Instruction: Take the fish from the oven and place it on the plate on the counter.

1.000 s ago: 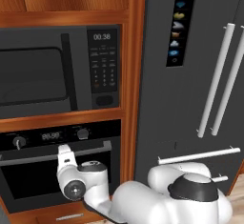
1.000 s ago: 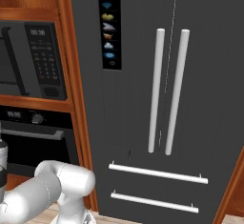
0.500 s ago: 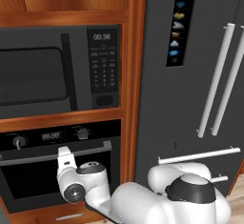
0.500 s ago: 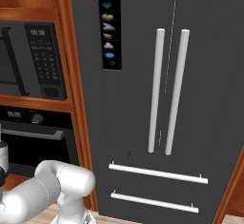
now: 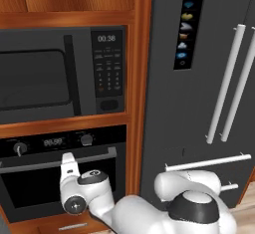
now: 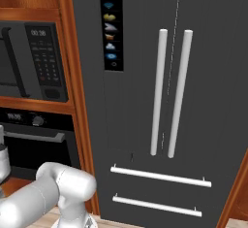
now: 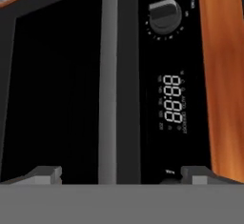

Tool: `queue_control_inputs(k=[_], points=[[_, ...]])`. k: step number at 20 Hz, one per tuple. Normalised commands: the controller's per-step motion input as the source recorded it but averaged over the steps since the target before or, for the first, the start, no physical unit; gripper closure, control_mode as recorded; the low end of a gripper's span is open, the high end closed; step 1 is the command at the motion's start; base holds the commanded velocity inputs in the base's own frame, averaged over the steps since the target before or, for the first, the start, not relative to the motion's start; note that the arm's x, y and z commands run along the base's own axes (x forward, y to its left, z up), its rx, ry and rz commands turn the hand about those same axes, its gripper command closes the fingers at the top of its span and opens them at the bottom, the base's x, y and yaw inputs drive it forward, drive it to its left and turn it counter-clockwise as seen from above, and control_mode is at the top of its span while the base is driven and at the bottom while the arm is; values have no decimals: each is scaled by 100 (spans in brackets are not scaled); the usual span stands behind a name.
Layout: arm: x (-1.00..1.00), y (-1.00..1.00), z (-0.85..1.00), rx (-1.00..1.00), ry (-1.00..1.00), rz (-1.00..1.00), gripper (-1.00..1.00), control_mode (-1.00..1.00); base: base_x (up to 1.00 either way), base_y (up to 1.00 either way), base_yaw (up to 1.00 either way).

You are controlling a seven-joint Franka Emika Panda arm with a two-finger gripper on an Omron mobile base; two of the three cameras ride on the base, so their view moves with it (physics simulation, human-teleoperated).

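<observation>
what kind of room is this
Most likely a home kitchen, rendered in simulation: a black built-in oven sits under a microwave in wooden cabinetry, beside a tall dark fridge with long white handles.

The oven (image 5: 60, 178) door is shut, its silver bar handle (image 7: 108, 80) running across the front between the spread fingertips (image 7: 45, 174) of the gripper (image 7: 119, 175). Open air lies before the handle. Wooden trim (image 7: 223, 75) borders the oven's control panel.
</observation>
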Motion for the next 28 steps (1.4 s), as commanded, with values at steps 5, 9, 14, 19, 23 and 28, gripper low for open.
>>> queue_control_inputs(k=[5, 9, 14, 19, 23, 28], points=[[0, 16, -1, 0, -7, -15, -100, -100, 0, 0, 0], [8, 45, -3, -7, -16, -5, -100, -100, 0, 0, 0], [27, 45, -13, -7, -9, -3, -100, -100, 0, 0, 0], [22, 18, -14, -1, -5, -5, -100, -100, 0, 0, 0], [34, 0, -12, 0, 0, -4, -100, -100, 0, 0, 0], [47, 0, -17, 0, 0, -4, -100, -100, 0, 0, 0]])
